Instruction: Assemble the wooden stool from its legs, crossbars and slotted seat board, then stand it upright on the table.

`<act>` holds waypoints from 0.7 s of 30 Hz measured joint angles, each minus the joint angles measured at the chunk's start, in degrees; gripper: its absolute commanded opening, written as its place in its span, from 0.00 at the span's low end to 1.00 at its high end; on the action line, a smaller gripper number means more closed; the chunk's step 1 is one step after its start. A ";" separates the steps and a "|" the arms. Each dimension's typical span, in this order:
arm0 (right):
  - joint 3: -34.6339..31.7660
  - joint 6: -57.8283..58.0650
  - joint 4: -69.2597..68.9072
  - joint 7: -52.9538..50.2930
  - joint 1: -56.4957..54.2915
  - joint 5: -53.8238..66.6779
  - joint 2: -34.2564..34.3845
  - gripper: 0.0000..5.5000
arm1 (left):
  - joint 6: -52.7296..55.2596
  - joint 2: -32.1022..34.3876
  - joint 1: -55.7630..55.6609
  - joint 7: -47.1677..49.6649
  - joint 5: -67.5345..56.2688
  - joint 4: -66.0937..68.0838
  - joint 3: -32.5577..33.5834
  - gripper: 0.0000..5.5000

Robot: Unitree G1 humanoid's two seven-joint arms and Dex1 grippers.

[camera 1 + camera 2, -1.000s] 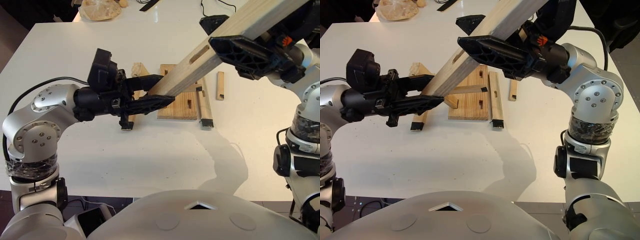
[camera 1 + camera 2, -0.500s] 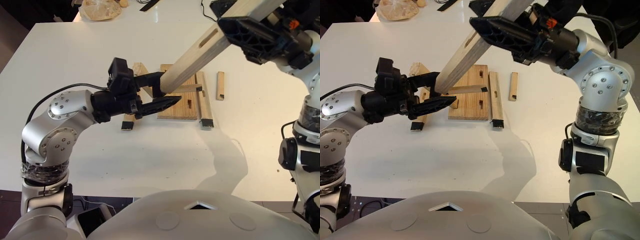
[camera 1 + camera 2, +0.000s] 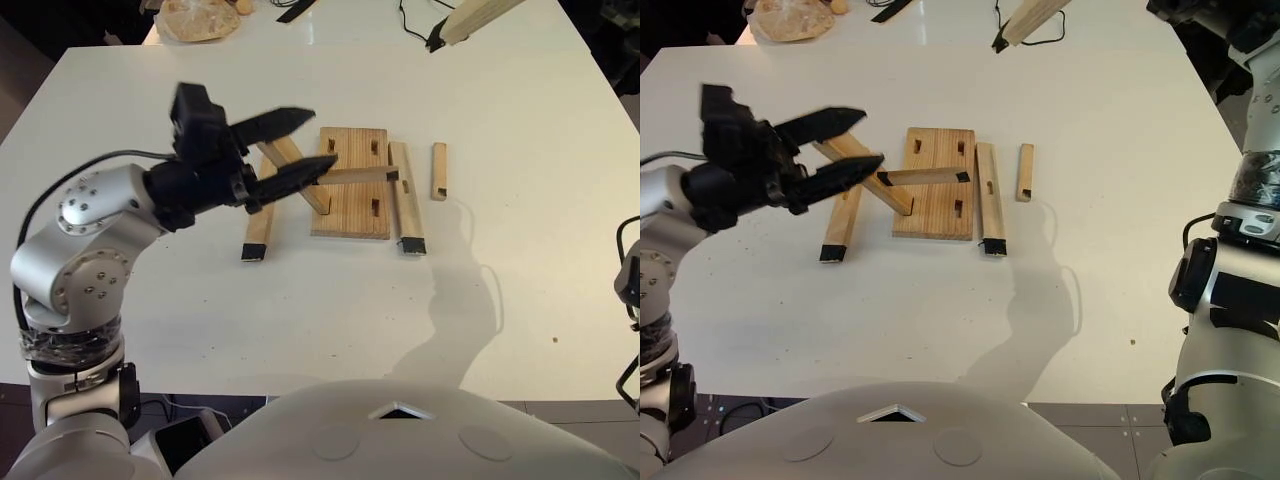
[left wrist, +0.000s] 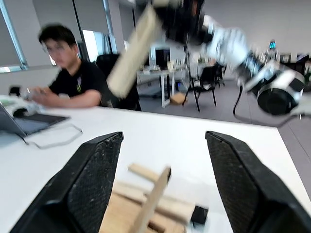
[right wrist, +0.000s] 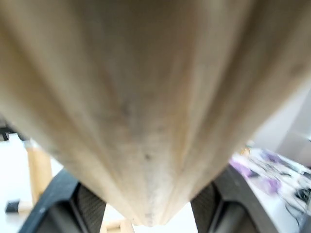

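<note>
The slotted seat board (image 3: pixel 352 180) lies flat mid-table. Beside it lie a leg with a black foot (image 3: pixel 258 215), a second leg (image 3: pixel 405 195) and a short crossbar (image 3: pixel 438 170). A thin crossbar (image 3: pixel 355 175) sticks out over the board from a leg that stands in it. My left gripper (image 3: pixel 322 137) hovers open and empty just left of the board, above that crossbar (image 4: pixel 153 204). My right gripper (image 5: pixel 148 208) is shut on a long wooden leg (image 5: pixel 146 97), held high; its end shows over the table's far edge (image 3: pixel 470 18).
A clear bag (image 3: pixel 200 18) sits at the table's back left corner. A black cable (image 3: pixel 415 15) and a dark object (image 3: pixel 295 8) lie along the far edge. The white table (image 3: pixel 300 320) has free room in front and to the right.
The right arm has lifted the long leg up and back, out from between the left gripper's fingers. The left gripper has drawn back to the left and risen, still open.
</note>
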 measured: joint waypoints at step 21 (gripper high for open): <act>11.15 2.68 -20.45 -0.42 27.35 -3.84 8.72 0.37 | -9.59 -7.89 1.14 10.34 9.67 18.87 -0.88 0.57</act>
